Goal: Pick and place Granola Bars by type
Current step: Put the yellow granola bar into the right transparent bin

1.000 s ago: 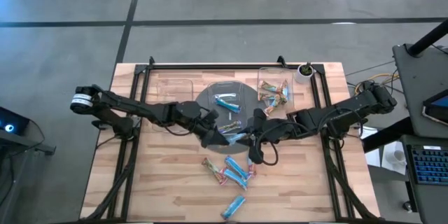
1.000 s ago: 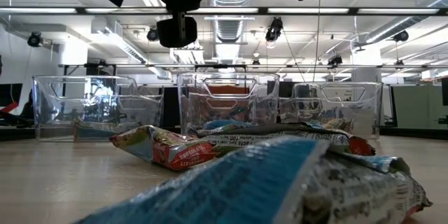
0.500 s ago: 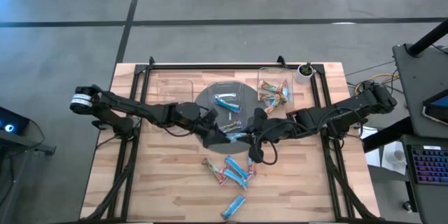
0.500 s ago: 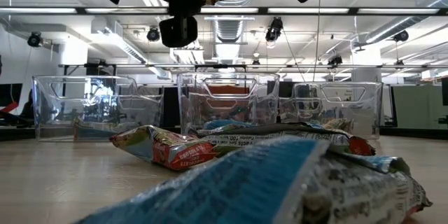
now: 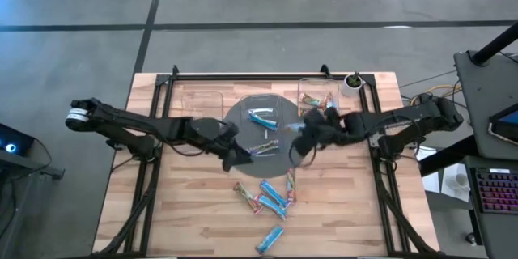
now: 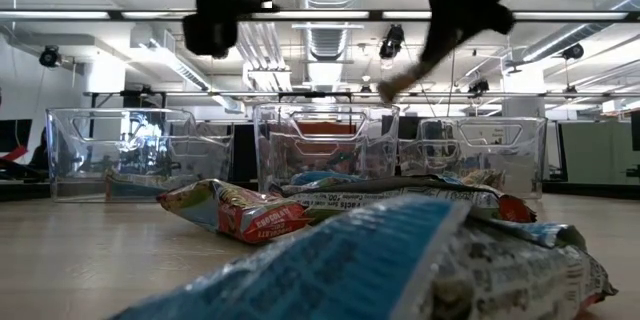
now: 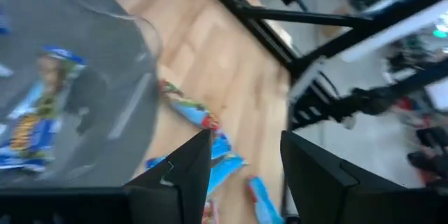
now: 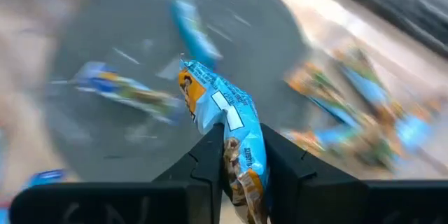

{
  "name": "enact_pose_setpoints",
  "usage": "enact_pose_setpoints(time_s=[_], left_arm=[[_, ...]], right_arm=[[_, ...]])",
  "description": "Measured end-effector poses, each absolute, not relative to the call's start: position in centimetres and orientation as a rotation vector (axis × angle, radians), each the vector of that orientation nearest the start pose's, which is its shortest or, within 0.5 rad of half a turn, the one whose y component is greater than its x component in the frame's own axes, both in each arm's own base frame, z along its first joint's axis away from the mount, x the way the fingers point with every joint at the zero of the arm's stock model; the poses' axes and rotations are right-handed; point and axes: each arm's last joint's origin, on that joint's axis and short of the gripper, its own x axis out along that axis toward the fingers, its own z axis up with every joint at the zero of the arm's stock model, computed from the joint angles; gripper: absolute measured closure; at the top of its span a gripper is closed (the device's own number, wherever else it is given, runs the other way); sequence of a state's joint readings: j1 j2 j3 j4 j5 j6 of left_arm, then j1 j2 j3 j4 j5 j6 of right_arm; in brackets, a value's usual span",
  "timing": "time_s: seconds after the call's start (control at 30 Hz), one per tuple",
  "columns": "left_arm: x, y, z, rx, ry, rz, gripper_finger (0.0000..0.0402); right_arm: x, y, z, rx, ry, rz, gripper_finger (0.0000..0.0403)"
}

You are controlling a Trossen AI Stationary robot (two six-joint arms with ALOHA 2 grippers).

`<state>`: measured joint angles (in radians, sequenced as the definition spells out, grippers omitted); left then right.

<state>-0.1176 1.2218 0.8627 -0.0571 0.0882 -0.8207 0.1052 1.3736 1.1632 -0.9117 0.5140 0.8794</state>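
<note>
My right gripper [image 5: 301, 133] hovers over the right rim of the round grey plate [image 5: 243, 109], shut on a light-blue granola bar [image 8: 218, 109]. My left gripper [image 5: 241, 158] stands open and empty at the plate's near left rim; its fingers [image 7: 183, 171] show a gap over the table. Two more bars [image 5: 261, 118] [image 5: 264, 147] lie in a clear tray on the plate. Several loose bars [image 5: 272, 199] lie on the wood toward the near edge. A clear tray [image 5: 333, 115] at the far right holds several multicoloured bars. My right gripper pinches one end of the light-blue bar [image 8: 239, 162] between its two fingers. The rest of the wrapper sticks out past the fingertips. In the low view the bar [image 6: 402, 78] hangs slanted below the gripper, lifted clear of plate and table.
A third clear tray [image 5: 202, 105] stands at the far left of the plate. A small white cup [image 5: 352, 84] sits at the far right corner. In the low view a red-and-tan bar [image 6: 240, 210] and a blue bar [image 6: 400, 260] lie close in front.
Both grippers met over the plate's near rim with the blue bar between them. The bar has passed to my right gripper, which has carried it toward the far right tray. My left gripper has let go and drawn back toward the table's left.
</note>
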Motion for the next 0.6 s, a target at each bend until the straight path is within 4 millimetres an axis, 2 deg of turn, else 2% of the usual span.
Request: enact_pose_setpoints(time_s=[0.1,0.27,0.37,0.47,0.6], left_arm=[[25.6,-4.3,28.5,-0.766,0.484,0.041,0.0246],[24.8,-5.9,28.6,-0.75,0.475,0.082,0.0246],[24.6,-6.9,28.6,-0.752,0.476,0.076,0.0246],[24.5,-7.8,28.3,-0.751,0.497,0.055,0.0246],[24.5,-8.5,28.1,-0.755,0.517,0.038,0.0246]], right_arm=[[24.8,-1.7,28.1,0.528,0.873,-0.846,0.0338],[22.1,-6.6,27.0,0.668,0.9,-0.928,0.0341],[20.9,-9.0,25.8,0.779,0.94,-0.908,0.0339],[20.1,-10.5,24.3,0.835,0.968,-0.853,0.033],[20.4,-11.2,22.7,0.872,0.919,-0.786,0.0303]])
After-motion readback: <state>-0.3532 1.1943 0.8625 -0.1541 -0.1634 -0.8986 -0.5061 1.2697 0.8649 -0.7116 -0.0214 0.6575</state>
